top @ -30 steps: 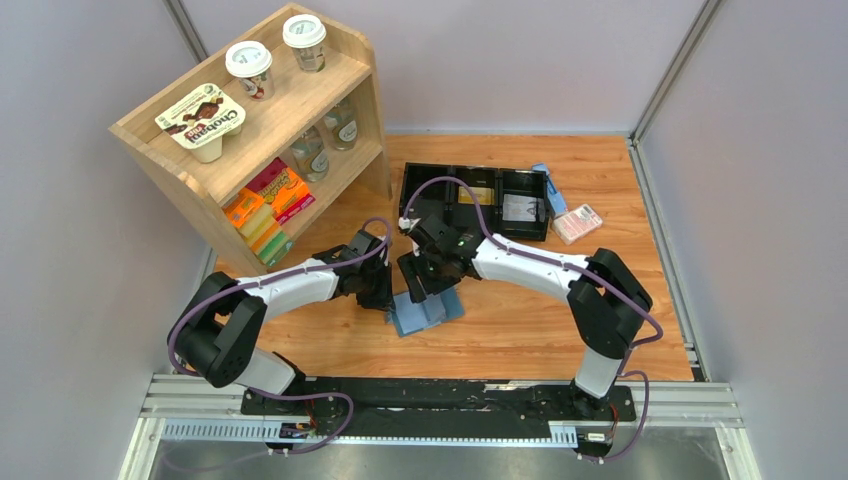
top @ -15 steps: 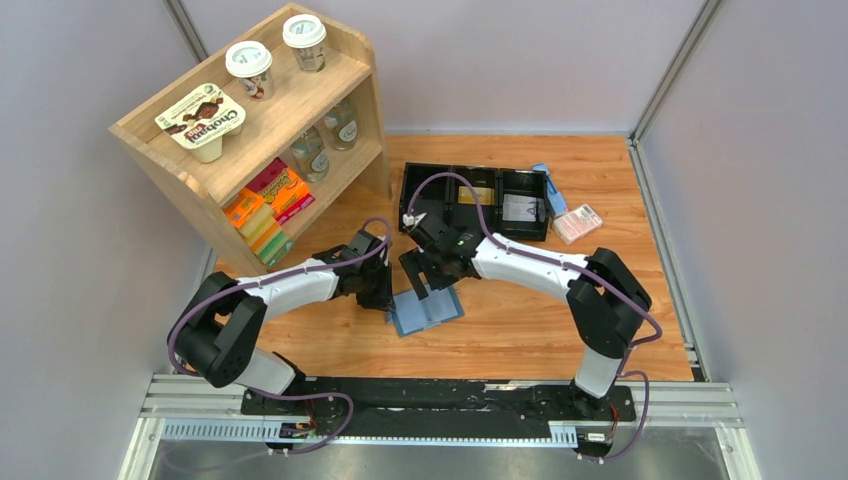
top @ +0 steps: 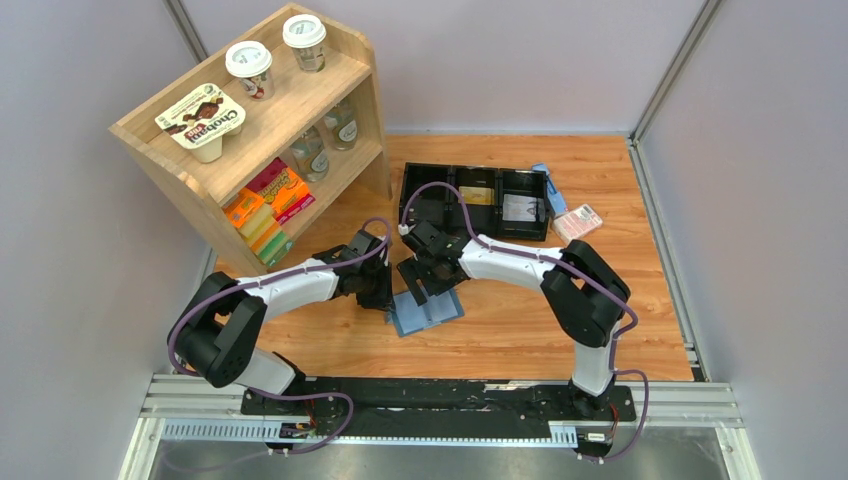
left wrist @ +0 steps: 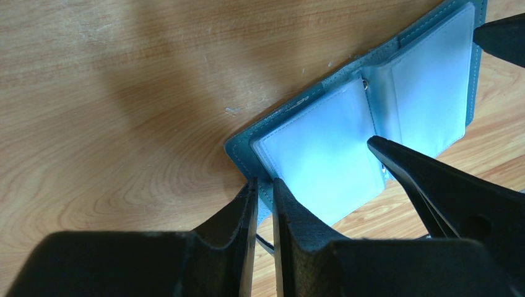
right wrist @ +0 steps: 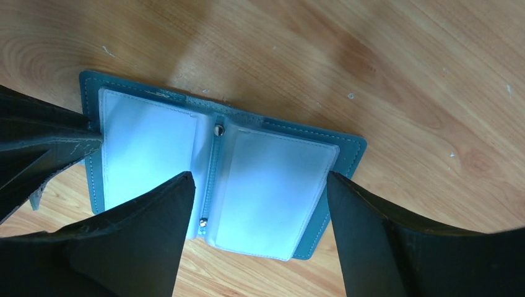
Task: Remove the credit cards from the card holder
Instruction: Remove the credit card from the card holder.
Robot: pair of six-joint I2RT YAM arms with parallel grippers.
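Left gripper (left wrist: 262,185) jaws are pinched on the left edge of the card holder (right wrist: 142,148), which lies open on the wooden table (top: 520,330), centre-near. Right gripper (right wrist: 259,177) jaws stand wide apart over its right leaf. No credit cards lie beside it, so pulling them out seems not yet done.

Left arm (top: 295,285), right arm (top: 500,262): white shells, black joints, purple cables (top: 430,184). Left end effector (left wrist: 263,185), right end effector (right wrist: 258,177): black tapered fingers (right wrist: 136,247).
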